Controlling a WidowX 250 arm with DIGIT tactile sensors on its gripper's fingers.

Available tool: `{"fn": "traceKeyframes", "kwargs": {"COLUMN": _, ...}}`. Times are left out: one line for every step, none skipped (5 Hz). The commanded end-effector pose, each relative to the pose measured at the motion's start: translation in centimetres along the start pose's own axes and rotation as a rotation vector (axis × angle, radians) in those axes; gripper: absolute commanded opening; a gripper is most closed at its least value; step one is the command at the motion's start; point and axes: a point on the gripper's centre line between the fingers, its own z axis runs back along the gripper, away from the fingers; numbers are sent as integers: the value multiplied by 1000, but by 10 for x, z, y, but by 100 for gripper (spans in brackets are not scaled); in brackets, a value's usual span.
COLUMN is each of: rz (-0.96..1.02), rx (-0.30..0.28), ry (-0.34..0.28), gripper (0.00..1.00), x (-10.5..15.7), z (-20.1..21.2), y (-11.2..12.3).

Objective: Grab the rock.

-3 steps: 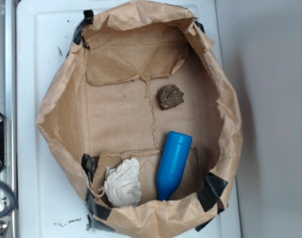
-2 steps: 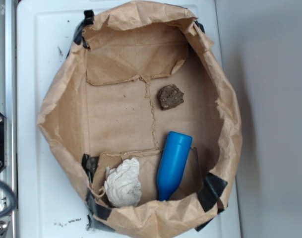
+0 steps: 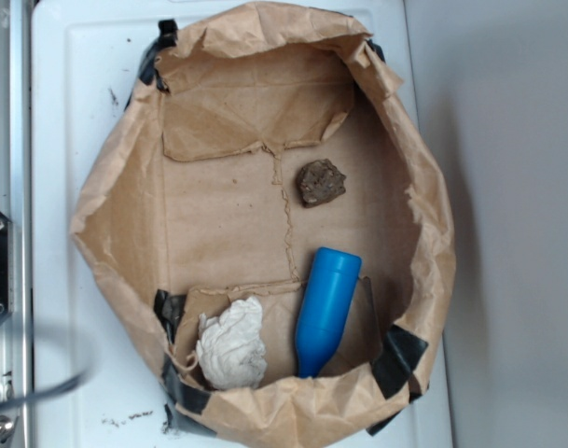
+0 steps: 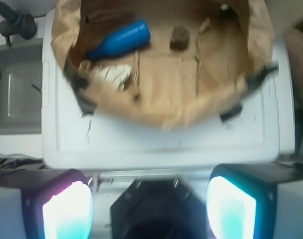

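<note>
Brown paper, crumpled into a bag (image 3: 116, 201) with its top rolled wide, holds all I am after; the rock (image 3: 320, 182) lies loose on its floor, toward one o'clock from the middle in the exterior view, untouched; the blue bottle (image 3: 326, 310) rests near it at five o'clock, and the white paper ball (image 3: 232, 343) sits at seven o'clock beside the bottle's neck. My claw (image 4: 149, 204) has its two fingers spread wide with nothing between them, hanging outside the bag over the near edge of the white tray (image 4: 156, 144); from my wrist view the rock (image 4: 179, 38) is well off at twelve o'clock. So nothing is done yet, I judge; the reach, the descent and the closing all remain.
</note>
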Motion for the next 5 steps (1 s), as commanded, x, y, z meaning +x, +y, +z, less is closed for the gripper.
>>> {"fn": "traceKeyframes", "kwargs": {"rz": -33, "rx": -43, "ry": -80, "gripper": 100, "x": 96, "z": -9, "y": 6}}
{"fn": "traceKeyframes", "kwargs": {"rz": -33, "rx": -43, "ry": -80, "gripper": 100, "x": 96, "z": -9, "y": 6}}
{"fn": "traceKeyframes", "kwargs": {"rz": -33, "rx": -43, "ry": -80, "gripper": 100, "x": 96, "z": -9, "y": 6}}
{"fn": "traceKeyframes", "kwargs": {"rz": -37, "rx": 14, "ry": -53, "gripper": 100, "x": 81, "z": -58, "y": 19}}
{"fn": "traceKeyframes", "kwargs": {"rz": -135, "rx": 34, "ry": -53, "gripper": 100, "x": 75, "z": -108, "y": 7}}
